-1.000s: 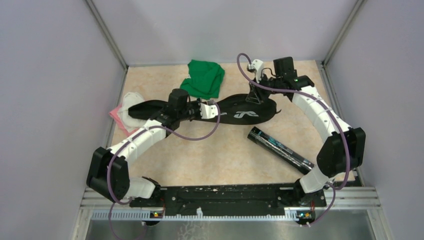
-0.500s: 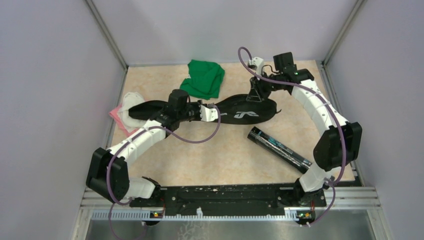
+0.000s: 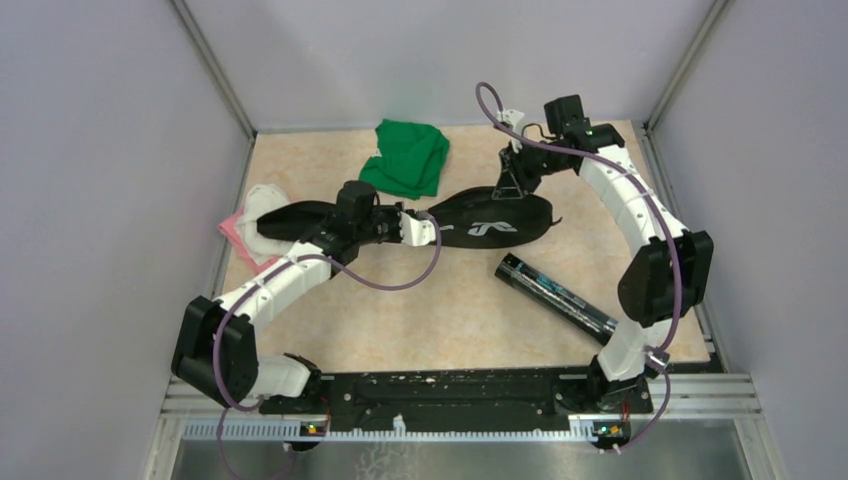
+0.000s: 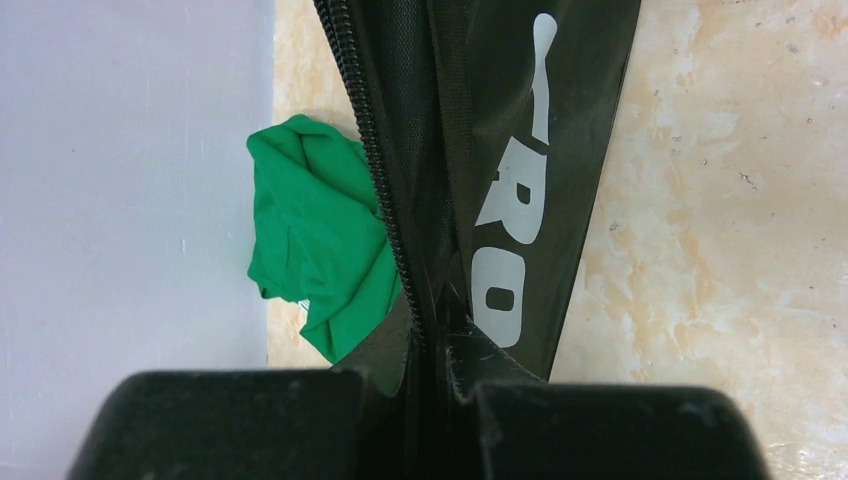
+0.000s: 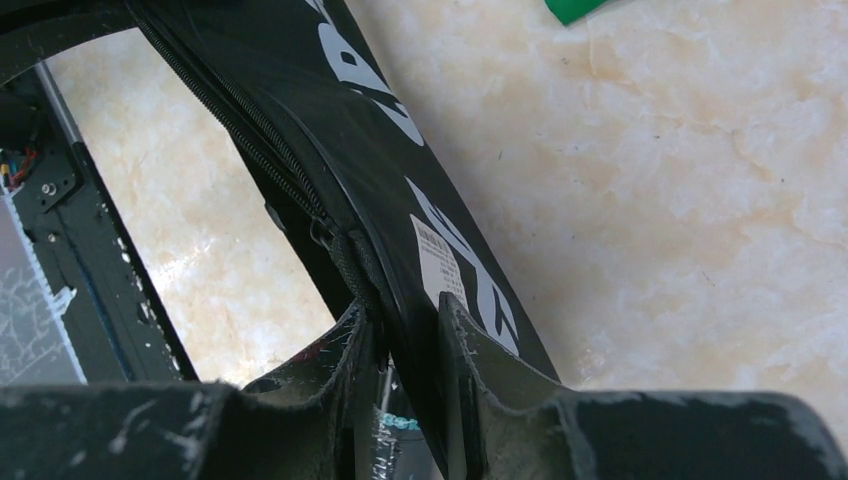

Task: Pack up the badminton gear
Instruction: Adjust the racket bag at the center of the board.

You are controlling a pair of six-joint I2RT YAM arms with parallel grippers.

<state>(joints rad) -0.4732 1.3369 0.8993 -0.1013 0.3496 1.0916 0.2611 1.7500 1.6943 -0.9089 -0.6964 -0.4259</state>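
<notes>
The black racket bag (image 3: 480, 226) lies across the middle of the table, white lettering up. My left gripper (image 3: 428, 228) is shut on its zipper edge near the bag's middle. In the left wrist view the zipper (image 4: 385, 180) runs straight into the left gripper (image 4: 440, 350). My right gripper (image 3: 512, 190) stands over the bag's far right edge. In the right wrist view the right gripper (image 5: 405, 335) has the bag (image 5: 370, 140) edge, beside the zipper, pinched between its fingers. The long black tube (image 3: 557, 294) with teal lettering lies on the table to the bag's right, apart from both grippers.
A crumpled green cloth (image 3: 405, 158) lies behind the bag near the back wall, also in the left wrist view (image 4: 310, 240). White and pink cloths (image 3: 250, 228) sit at the left edge under the bag's left end. Grey walls close in three sides.
The right gripper has narrowed onto the bag's far edge while the right arm's elbow swung left and back. The left arm and the bag have barely moved.
</notes>
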